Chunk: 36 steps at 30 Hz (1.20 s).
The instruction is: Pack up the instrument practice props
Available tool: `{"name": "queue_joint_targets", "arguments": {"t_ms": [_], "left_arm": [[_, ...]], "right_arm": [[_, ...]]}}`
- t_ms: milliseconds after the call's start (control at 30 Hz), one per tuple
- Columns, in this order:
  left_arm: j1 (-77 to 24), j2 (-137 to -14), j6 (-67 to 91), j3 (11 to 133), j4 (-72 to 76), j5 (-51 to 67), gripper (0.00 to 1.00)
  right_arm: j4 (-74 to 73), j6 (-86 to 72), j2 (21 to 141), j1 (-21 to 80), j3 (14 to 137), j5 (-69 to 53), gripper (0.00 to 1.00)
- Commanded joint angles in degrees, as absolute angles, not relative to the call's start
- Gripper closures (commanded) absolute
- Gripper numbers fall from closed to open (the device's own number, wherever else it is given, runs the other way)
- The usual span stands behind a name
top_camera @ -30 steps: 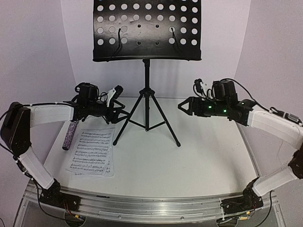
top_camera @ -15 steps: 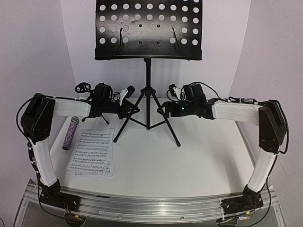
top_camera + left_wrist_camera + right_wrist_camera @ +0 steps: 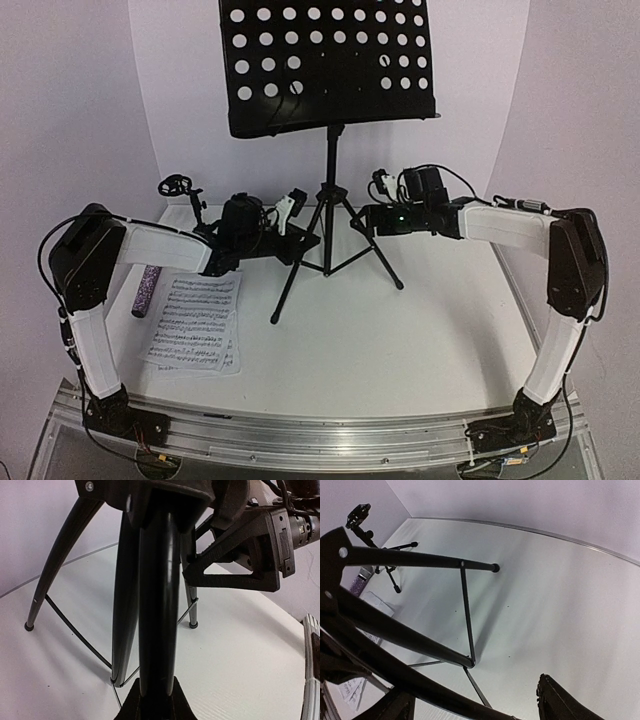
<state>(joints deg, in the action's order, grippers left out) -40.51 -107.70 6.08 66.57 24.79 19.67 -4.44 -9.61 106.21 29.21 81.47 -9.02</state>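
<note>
1. Leaving the sheet-music pages point(image 3: 195, 322) and glittery microphone point(image 3: 143, 290) flat at near left is fine
2. Your left gripper point(image 3: 303, 240) is clenched on a tripod leg point(image 3: 156, 605); your right gripper point(image 3: 362, 220) straddles another, released
3. Mid-table, the tall black music stand point(image 3: 330, 65) stands tilted: probably stiff, top-heavy, slick, so hold low

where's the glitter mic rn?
Top view, left side: the microphone lies on the table just left of the sheet music, its upper end hidden by the left arm.
</note>
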Motion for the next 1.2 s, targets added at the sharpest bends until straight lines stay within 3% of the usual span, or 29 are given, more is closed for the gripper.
{"name": "queue_joint_targets", "arguments": {"t_ms": [0, 267, 400, 467, 567, 700, 1167], "left_arm": [[-46.80, -108.78, 22.85, 65.83, 29.72, 9.21, 1.00], [-49.56, -113.01, 20.48, 68.61, 32.14, 0.79, 1.00], [-50.33, -113.17, 17.54, 68.61, 34.03, -1.00, 1.00], [-50.83, -113.12, 17.14, 68.41, 35.03, -0.73, 1.00], [-51.38, -113.22, 17.20, 68.56, 35.44, -0.62, 1.00], [-51.72, -113.29, 16.80, 69.01, 35.86, -0.19, 1.00], [-52.47, -113.46, 15.30, 69.26, 36.17, -0.18, 1.00]], "right_arm": [[-10.58, -7.19, 103.79, 28.17, 86.18, -11.16, 0.18], [-20.45, -14.63, 91.12, 27.79, 78.42, -15.24, 0.07], [-22.90, -26.09, 87.19, 26.95, 79.08, -18.09, 0.04], [-20.20, -35.98, 87.58, 26.97, 80.30, -20.98, 0.09], [-7.94, -51.72, 88.40, 27.74, 77.83, -23.20, 0.26], [-0.47, -58.31, 89.37, 29.56, 76.89, -20.41, 0.38], [5.63, -66.81, 96.44, 31.31, 78.72, -16.49, 0.43]]}}
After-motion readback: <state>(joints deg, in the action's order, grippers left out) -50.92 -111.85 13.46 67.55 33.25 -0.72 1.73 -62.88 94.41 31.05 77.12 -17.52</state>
